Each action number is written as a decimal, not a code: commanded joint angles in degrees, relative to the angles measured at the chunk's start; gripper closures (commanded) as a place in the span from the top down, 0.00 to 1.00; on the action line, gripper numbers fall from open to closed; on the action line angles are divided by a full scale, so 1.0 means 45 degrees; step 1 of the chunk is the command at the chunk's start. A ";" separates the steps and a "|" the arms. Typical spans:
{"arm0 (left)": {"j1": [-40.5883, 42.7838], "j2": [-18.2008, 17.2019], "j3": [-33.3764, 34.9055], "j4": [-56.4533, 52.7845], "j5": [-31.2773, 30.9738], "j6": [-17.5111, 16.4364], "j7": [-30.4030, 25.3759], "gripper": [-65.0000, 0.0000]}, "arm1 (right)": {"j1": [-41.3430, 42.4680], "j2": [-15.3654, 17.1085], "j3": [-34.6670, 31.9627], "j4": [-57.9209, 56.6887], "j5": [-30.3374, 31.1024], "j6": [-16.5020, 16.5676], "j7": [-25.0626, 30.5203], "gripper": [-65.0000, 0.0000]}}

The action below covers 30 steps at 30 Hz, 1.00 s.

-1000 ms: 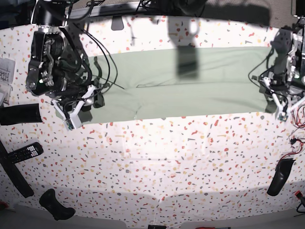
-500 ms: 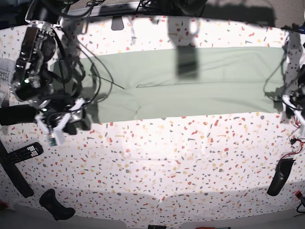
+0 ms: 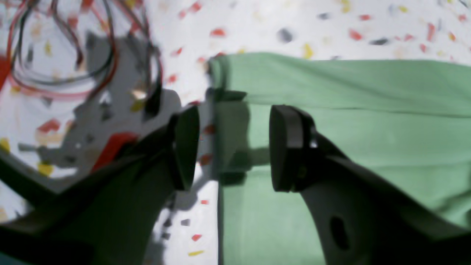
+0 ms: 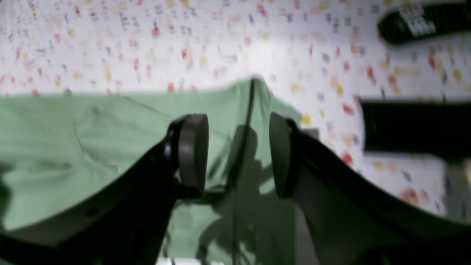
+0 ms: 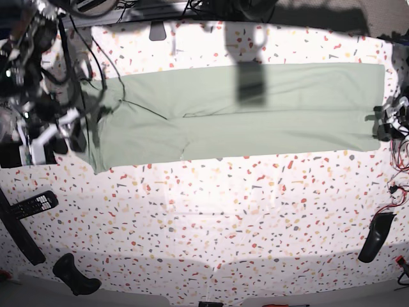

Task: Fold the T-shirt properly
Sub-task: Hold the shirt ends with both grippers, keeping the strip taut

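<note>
a pale sage-green t-shirt [image 5: 243,112] lies folded into a long band across the far half of a speckled terrazzo table [image 5: 211,224], running nearly from one side to the other, with a small crease near its middle and a rumpled, slightly lifted end at the base view's left. the robot's two arms stand at opposite ends of the band. the right gripper [image 5: 39,139], at the base view's left edge, hangs just off the shirt's rumpled end, its dark, cable-draped arm reaching down from the top corner. its wrist camera shows the right gripper [image 4: 239,154] with jaws parted and nothing between the pads, a raised fold of the t-shirt [image 4: 73,147] showing in the gap and a black remote control [image 4: 419,22] on the table beyond. the left gripper [image 5: 391,118], at the base view's right edge, sits at the shirt's other end, only partly in frame. from its own wrist camera the left gripper [image 3: 232,147] is likewise released, pads spread and empty, poised over the straight edge of the t-shirt [image 3: 349,129], one finger over bare table and the other over cloth. red and black wires [image 3: 66,55] lie looped on the table nearby.
</note>
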 commanded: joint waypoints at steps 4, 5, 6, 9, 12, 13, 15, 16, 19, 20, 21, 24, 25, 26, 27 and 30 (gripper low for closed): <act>-0.0151 -0.0316 -0.0151 -0.0515 -0.0248 -0.0223 -0.0185 0.43 | -0.0826 0.0170 0.0267 0.0923 0.0452 0.0110 0.0316 0.40; -0.0151 -0.0316 -0.0146 -0.0617 -0.0257 -0.0223 -0.0112 0.43 | -0.1005 0.0160 0.0262 0.1069 0.0457 0.0110 0.0296 0.40; -0.0151 -0.0316 -0.0146 -0.0758 -0.0355 -0.0219 -0.0107 0.43 | -0.1151 0.0160 0.0262 0.1180 0.0457 0.0110 0.0296 0.40; -0.0301 -0.0316 -0.0151 -0.1365 -0.0918 -0.0223 -0.0102 0.43 | -0.1292 0.0165 0.0267 0.1379 0.0452 0.0110 0.0228 0.40; -0.0719 -0.0330 -0.0151 -0.2205 -0.1792 -0.0223 0.0447 0.43 | -0.1287 0.0165 0.0262 0.1409 0.0457 0.0110 0.0214 0.40; -0.0874 -0.0330 -0.0151 -0.2492 -0.2152 -0.0223 0.0709 0.43 | -0.1287 0.0165 0.0262 0.1409 0.0457 0.0110 0.0194 0.40; -0.1107 -0.0325 -0.0146 -0.2929 -0.2482 -0.0223 0.0957 0.43 | -0.1287 0.0170 0.0262 0.1409 0.0457 0.0110 0.0199 0.40; -0.1185 -0.0321 -0.0151 -0.3084 -0.2419 -0.0219 0.1010 0.43 | -0.1287 0.0170 0.0262 0.1409 0.0457 0.0110 0.0194 0.40; -0.1205 -0.0325 -0.0151 -0.3157 -0.2312 -0.0219 0.0996 0.43 | -0.1287 0.0170 0.0262 0.1409 0.0461 0.0110 0.0194 0.40; -0.1205 -0.0321 -0.0146 -0.3157 -0.2191 -0.0219 0.0971 0.43 | -0.1287 0.0170 0.0262 0.1409 0.0461 0.0110 0.0194 0.40; -0.1209 -0.0321 -0.0151 -0.3152 -0.1928 -0.0223 0.0821 0.43 | -0.1287 0.0170 0.0262 0.1409 0.0457 0.0110 0.0194 0.40; -0.1209 -0.0321 -0.0146 -0.3152 -0.0952 -0.0214 0.0461 0.46 | -0.1287 0.0170 0.0262 0.1409 0.0457 0.0110 0.0107 0.40; -0.1209 -0.0321 -0.0146 -0.3152 -0.0738 -0.0214 0.0466 0.51 | -0.1287 0.0170 0.0262 0.1409 0.0457 0.0110 0.0073 0.40; -0.1200 -0.0321 -0.0146 -0.3152 -0.0651 -0.0223 0.0476 0.58 | -0.1287 0.0170 0.0262 0.1409 0.0457 0.0110 0.0024 0.40; -0.1200 -0.0321 -0.0146 -0.3152 -0.0656 -0.0238 0.0578 0.64 | -0.1287 0.0170 0.0262 0.1409 0.0457 0.0110 0.0010 0.40; -0.1205 -0.0321 -0.0146 -0.3152 -0.0670 -0.0690 0.0962 0.70 | -0.1287 0.0170 0.0262 0.1409 0.0457 0.0110 0.0010 0.40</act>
